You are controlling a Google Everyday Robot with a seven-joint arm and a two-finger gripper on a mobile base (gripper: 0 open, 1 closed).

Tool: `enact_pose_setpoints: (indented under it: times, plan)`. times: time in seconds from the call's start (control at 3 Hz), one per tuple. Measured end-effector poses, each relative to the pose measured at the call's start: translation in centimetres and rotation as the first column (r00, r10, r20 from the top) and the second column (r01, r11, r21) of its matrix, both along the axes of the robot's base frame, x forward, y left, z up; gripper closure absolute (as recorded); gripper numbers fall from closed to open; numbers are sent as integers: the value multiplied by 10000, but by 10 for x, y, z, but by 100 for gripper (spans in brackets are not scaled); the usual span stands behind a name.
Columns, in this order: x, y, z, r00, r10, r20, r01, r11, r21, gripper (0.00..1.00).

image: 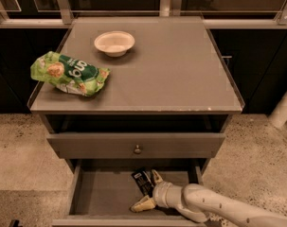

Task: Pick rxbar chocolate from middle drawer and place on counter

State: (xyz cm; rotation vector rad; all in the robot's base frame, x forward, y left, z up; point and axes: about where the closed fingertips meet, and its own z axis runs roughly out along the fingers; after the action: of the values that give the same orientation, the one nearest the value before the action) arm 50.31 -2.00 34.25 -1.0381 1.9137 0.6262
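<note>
The rxbar chocolate (142, 180), a small black bar with a white label patch, lies on the floor of the open middle drawer (103, 193), at its back right. My gripper (149, 191) reaches into the drawer from the right. It is open, with one pale finger (156, 176) right beside the bar's right edge and the other finger (142, 205) nearer the drawer's front. The bar's near end lies between the fingers. The counter (181, 70) is the flat grey-brown cabinet top above.
A green snack bag (69, 74) lies at the counter's left and a white bowl (114, 42) stands at its back. The top drawer front with a round knob (137, 149) is closed above the open drawer. Speckled floor surrounds the cabinet.
</note>
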Motion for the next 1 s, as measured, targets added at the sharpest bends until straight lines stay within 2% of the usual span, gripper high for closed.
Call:
enact_pose_setpoints:
  times: [0.33, 1.0]
  plan:
    - [0, 0, 0, 10000, 0, 1, 0, 10000, 0, 19]
    - [0, 0, 0, 10000, 1, 1, -1, 10000, 0, 66]
